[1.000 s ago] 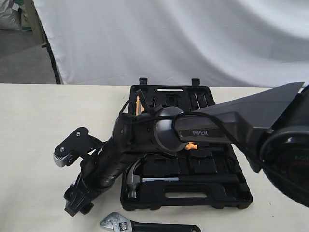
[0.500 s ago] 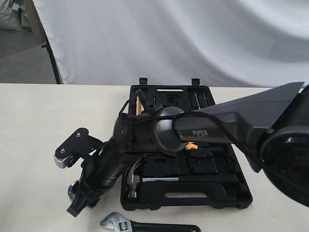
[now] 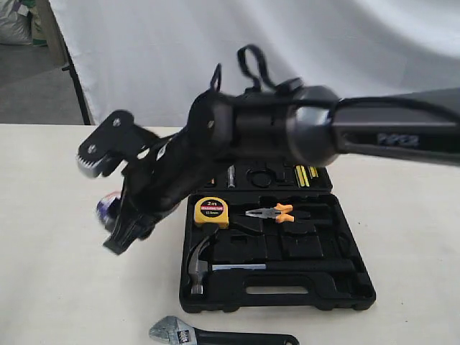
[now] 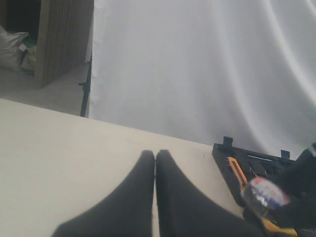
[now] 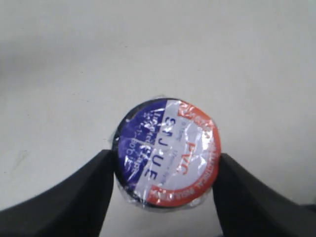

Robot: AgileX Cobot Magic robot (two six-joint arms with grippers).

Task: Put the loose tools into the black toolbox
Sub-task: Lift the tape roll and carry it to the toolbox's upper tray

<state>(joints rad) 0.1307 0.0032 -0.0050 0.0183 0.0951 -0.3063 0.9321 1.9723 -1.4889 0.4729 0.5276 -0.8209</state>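
Note:
My right gripper (image 5: 165, 174) is shut on the small black tape roll (image 5: 165, 153), which has a blue, white and red label, and holds it above the table. In the exterior view that gripper (image 3: 115, 219) reaches across to the left of the open black toolbox (image 3: 352, 291), with the tape roll (image 3: 106, 209) between its fingers. The silver-headed hammer (image 3: 198, 263) lies in the toolbox's front recess. On the table in front of the box lies the silver adjustable wrench (image 3: 215, 336). My left gripper (image 4: 155, 159) is shut and empty over bare table. It also sees the tape roll (image 4: 264, 192).
A yellow tape measure (image 3: 210, 211) and orange-handled pliers (image 3: 273, 213) sit in toolbox recesses. An orange-handled tool (image 4: 237, 170) lies in the far half. A white cloth backdrop (image 3: 287, 50) hangs behind the table. The right arm's body spans above the toolbox's far half.
The right arm has risen from table level with the tape roll in its gripper, uncovering the tape measure and pliers in the toolbox. Hammer and wrench have not moved.

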